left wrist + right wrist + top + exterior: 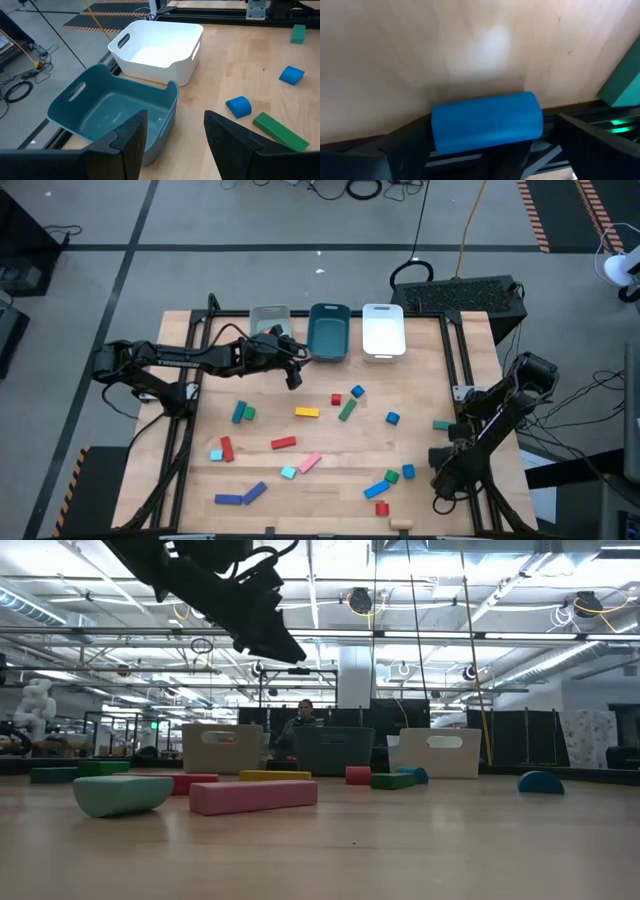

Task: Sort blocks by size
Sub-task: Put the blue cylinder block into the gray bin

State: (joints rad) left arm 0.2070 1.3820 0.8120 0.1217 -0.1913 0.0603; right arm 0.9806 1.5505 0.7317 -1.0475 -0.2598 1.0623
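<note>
The blocks [283,443] lie scattered on the wooden desk [420,430]: flat bars, small cubes and round-topped pieces, all painted smooth and bright. None are in the trays that I can see. At the far edge stand a grey tray [269,317], a teal tray [329,332] and a white tray [383,330], smooth plastic with handle holes. The teal and white ones are empty. The left tool [293,378] hangs by the teal tray, fingers apart, holding nothing. The right tool [441,455] rests low at the desk's right edge, wide open, a blue round block [486,121] just before it.
</note>
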